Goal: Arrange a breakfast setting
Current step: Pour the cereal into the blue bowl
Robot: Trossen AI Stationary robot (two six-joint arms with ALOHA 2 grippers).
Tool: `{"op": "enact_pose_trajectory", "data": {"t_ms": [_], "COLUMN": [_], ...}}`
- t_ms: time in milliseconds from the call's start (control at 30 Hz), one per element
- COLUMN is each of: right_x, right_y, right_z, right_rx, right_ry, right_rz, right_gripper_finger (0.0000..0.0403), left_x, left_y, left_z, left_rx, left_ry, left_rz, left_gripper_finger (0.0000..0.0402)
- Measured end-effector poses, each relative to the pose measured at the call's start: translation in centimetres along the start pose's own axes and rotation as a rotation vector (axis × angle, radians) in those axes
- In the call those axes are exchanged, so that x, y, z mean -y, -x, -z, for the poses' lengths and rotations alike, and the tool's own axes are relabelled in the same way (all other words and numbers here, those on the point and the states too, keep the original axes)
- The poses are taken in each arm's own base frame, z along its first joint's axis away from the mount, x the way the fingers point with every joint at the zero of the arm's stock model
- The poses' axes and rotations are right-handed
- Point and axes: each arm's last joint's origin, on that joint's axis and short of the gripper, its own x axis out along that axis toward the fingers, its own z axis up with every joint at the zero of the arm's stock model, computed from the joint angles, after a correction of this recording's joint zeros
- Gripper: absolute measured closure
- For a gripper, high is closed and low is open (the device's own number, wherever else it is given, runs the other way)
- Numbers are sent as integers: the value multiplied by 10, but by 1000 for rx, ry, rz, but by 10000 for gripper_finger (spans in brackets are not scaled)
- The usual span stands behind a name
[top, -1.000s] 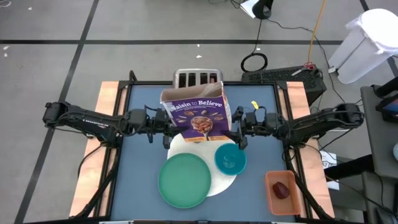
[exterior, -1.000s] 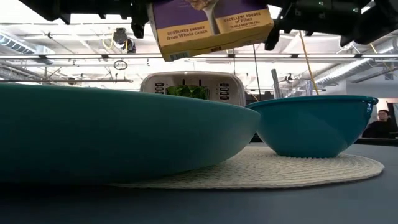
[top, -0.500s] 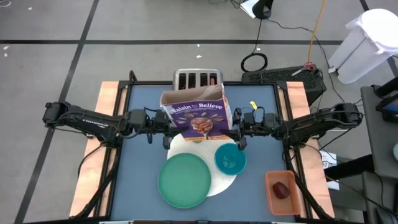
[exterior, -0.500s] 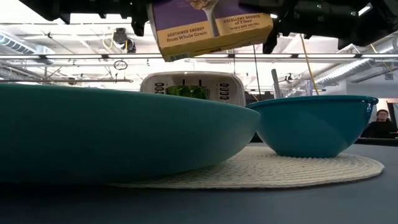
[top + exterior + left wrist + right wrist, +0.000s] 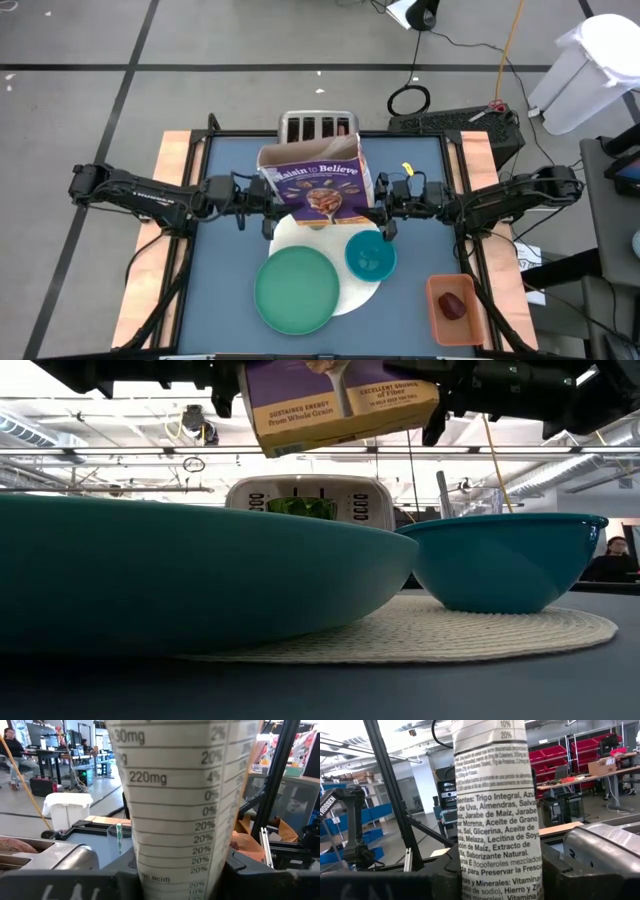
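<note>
Cereal box (image 5: 318,186) held aloft between both arms: left end effector (image 5: 262,204) clamps its left side, right end effector (image 5: 381,203) now narrowed onto its right. Below, on the counter (image 5: 225,260), green plate (image 5: 296,290) and teal bowl (image 5: 369,256) on the white placemat (image 5: 357,296), unmoved.

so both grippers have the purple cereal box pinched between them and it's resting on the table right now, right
Not quite. Both grippers do hold the purple cereal box, left gripper on one side, right gripper on the other, but it is not resting on the table. The low view shows the box hanging in the air, well above the green plate and teal bowl.
</note>
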Motion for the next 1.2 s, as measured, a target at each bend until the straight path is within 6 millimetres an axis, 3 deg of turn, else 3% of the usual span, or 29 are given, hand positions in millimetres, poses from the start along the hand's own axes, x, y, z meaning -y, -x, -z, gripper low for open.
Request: {"op": "enact_pose_trajectory", "data": {"t_ms": [333,467,1200], "right_x": [-1,-1,-3], "right_y": [0,0,2], "right_z": [-2,-3,-19], "right_rx": [23,33,202], "right_ry": [1,2,107], "right_rz": [-7,-11,14], "right_gripper_finger": [271,271,271], "left_x": [-2,-2,-1], "left_y": [0,0,1], "left_z": [-4,-4,-9], "left_rx": [43,47,87], "left_ry": [35,36,24], "left_rz": [-51,-53,-50], "left_gripper_finger": [159,134,130]}}
